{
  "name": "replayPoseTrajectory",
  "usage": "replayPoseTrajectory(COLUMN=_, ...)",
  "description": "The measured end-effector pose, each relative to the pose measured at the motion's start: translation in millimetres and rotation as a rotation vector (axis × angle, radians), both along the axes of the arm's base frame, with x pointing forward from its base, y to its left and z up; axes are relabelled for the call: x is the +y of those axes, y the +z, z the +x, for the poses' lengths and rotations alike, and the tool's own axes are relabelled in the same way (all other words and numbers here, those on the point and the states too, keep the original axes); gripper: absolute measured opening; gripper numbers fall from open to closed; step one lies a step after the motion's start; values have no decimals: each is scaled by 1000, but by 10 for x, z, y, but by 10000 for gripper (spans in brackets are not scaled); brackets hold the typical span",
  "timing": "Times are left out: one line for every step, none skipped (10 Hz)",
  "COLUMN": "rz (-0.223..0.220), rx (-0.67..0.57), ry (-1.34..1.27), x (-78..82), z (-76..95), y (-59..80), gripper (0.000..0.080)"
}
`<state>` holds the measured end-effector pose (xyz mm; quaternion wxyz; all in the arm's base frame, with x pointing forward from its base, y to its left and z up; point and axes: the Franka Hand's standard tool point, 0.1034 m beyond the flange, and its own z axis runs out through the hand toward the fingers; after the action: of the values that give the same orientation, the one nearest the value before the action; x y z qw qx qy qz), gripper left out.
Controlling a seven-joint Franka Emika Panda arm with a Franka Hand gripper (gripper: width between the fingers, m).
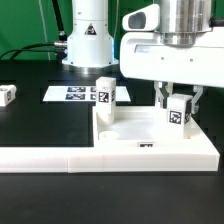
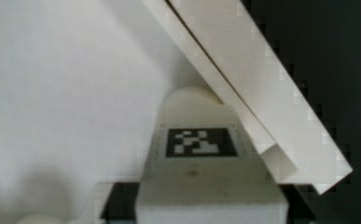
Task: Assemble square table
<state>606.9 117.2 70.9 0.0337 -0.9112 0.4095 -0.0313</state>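
The white square slab [image 1: 150,140] lies flat, with an open round socket [image 1: 108,133] near its front left corner. One tagged white leg [image 1: 105,93] stands upright at its far left corner. My gripper [image 1: 178,108] is shut on a second tagged leg [image 1: 179,112], held upright over the slab's front right corner. Its lower end meets the slab, but I cannot tell whether it is seated. A third leg [image 1: 7,95] lies on the table at the exterior view's far left. In the wrist view the held leg [image 2: 202,150] sits between the dark fingers [image 2: 125,203] of the gripper [image 2: 209,205], above the slab [image 2: 70,100].
The long white barrier [image 1: 50,158] runs along the slab's front edge. The marker board [image 1: 75,94] lies behind the slab, in front of the robot base [image 1: 88,40]. In the wrist view a white raised edge [image 2: 248,90] slants past the leg.
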Motion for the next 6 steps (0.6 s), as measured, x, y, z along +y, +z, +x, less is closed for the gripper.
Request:
replayPoseTrajectory(rz=13, rx=6, ry=-99, x=-1, z=-1, y=-1, gripper=290)
replayPoseTrajectory(rz=21, rx=14, ry=-199, x=0, z=-6, y=-2, gripper=290)
replayPoseTrajectory(rz=26, rx=43, ry=-326, x=8, z=-36, y=-4, gripper=290)
replayPoseTrajectory(rz=34, rx=57, ry=-421, x=6, z=-49, y=-6, gripper=290)
replayPoseTrajectory(rz=47, rx=57, ry=-471, x=-9, z=-41, y=-5, gripper=290)
replayPoseTrajectory(rz=63, rx=59, ry=-529, x=-7, z=-37, y=-4, gripper=290)
